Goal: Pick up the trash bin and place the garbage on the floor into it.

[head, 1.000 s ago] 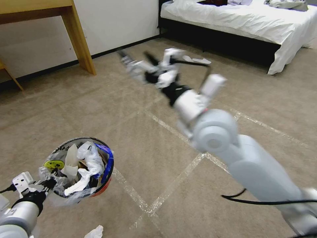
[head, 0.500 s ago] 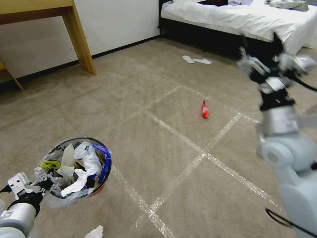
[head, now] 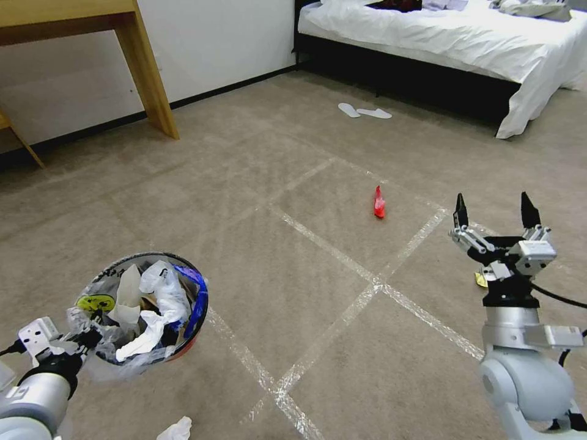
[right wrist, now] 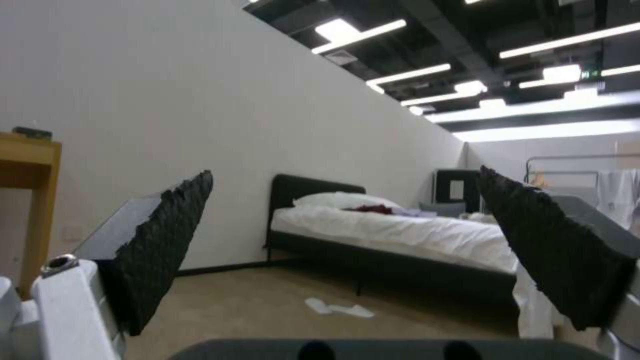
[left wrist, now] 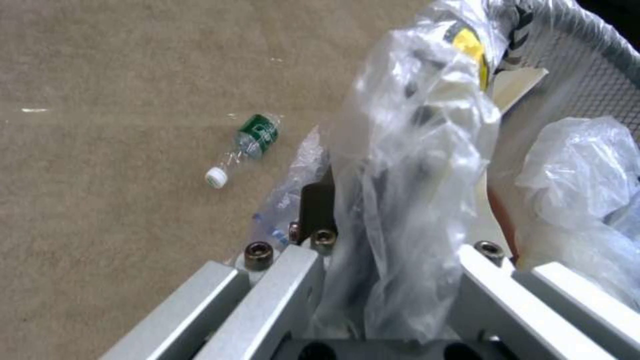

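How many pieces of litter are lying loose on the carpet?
4: red wrapper mid-floor, yellow scrap behind the right gripper, white tissue nearest the robot, bottle below the bin. More may be hidden.

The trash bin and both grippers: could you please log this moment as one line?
left gripper: shut on trash bin rim, bin held off carpet | right gripper: open, empty, in the air | red wrapper: on carpet | plastic bottle: on carpet

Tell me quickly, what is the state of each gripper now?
Left gripper: shut on the trash bin rim.
Right gripper: open, holding nothing.
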